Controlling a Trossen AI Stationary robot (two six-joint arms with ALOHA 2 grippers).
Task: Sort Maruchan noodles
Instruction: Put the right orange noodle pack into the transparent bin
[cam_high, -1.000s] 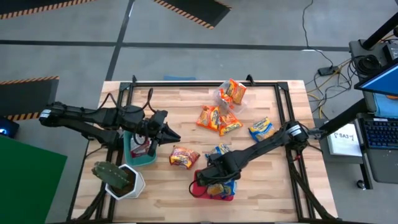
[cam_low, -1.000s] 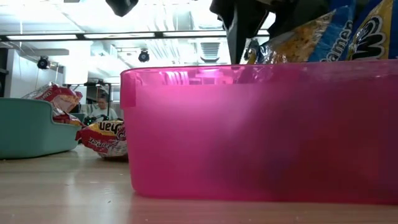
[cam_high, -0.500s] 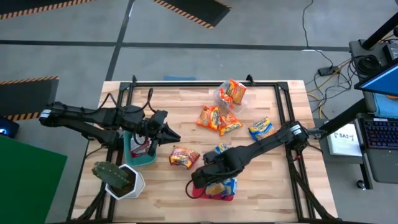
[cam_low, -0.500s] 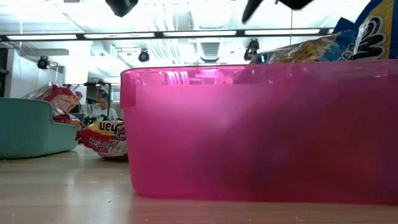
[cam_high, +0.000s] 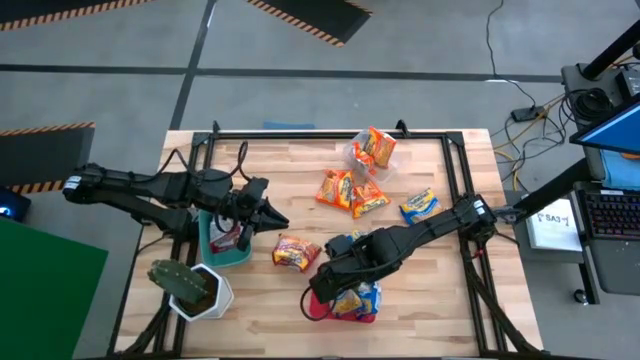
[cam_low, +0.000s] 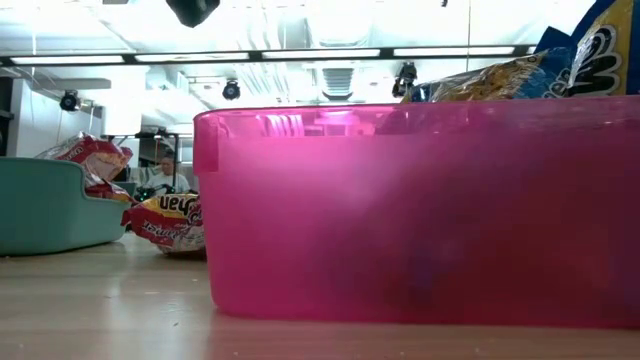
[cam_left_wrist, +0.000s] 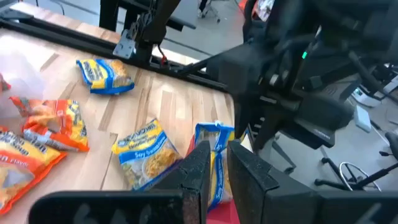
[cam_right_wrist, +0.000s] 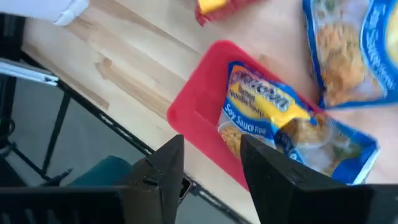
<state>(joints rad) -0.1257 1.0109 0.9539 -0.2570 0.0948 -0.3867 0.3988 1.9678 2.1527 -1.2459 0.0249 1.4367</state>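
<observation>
Up and clear went the right gripper (cam_high: 322, 283) from inside the red bin (cam_high: 320, 305), where a second back it was buried among the packets; from above it hung over the bin's left rim, and the blue-and-yellow packet (cam_high: 358, 298) lay in the bin beneath the arm with nothing pinching it. Over on the left, the left gripper (cam_high: 277, 217) waited past the teal bin (cam_high: 212, 250), fingers drawn narrow and empty, a silver/red packet (cam_high: 296, 251) loose on the table (cam_high: 440, 300) between the two bins. At table height the black fingers that had filled the top of the shot were gone; the pink-red bin wall, packet edges (cam_low: 480, 82) poking over its rim, the teal bin and a red packet on the table were seen. From the left wrist that arm's fingers showed close together with nothing between them, and beyond them a blue-and-yellow packet (cam_left_wrist: 142, 151) lay flat on the wood. From the right wrist the jaws stood part-way apart and empty above the bin, and the packet in it (cam_right_wrist: 273, 118) lay flat, label up, long axis slanting across the bin. My read: the drop was made, so the tidy finish was to lift straight before swinging off, so a trailing finger would not catch that crinkly edge and drag it out.
</observation>
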